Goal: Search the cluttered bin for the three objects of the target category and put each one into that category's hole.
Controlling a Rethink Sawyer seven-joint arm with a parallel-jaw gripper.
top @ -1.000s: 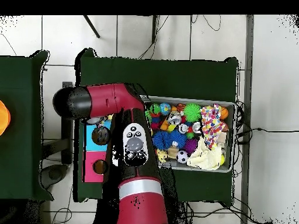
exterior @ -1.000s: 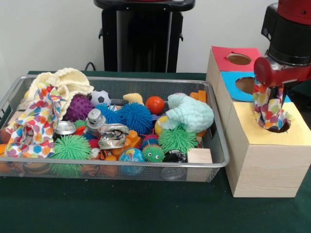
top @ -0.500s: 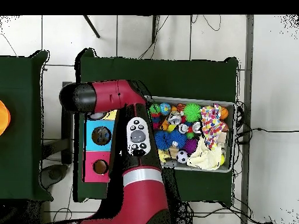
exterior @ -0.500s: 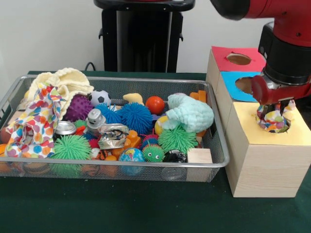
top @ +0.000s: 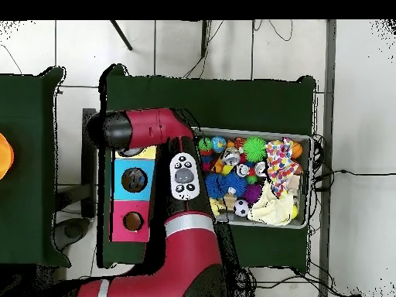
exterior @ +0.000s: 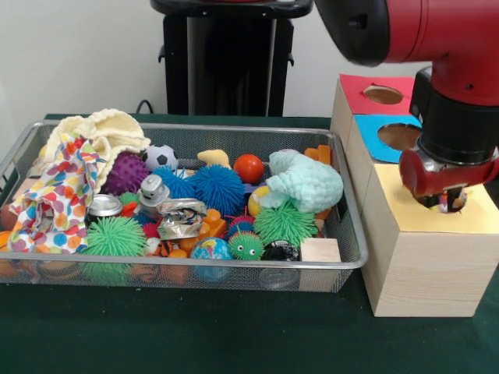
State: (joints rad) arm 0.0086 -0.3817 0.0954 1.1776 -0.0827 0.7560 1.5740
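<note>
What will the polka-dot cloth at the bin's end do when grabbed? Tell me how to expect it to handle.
The polka-dot cloth lies crumpled and draped over its neighbours, so it is probably floppy and will hang and stretch out when lifted. It looks thin, so likely light. One end runs up to the cream knitted piece, which might drag along with it. The gripper is over at the yellow-topped box.

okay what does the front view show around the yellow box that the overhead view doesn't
Only the front view shows the gripper pushed down at the hole in the yellow-topped box, a scrap of dotted cloth visible there. Only the overhead view shows the arm covering that box, with the floor around the table. Both show the bin, the blue-topped box and the red-topped box.
</note>
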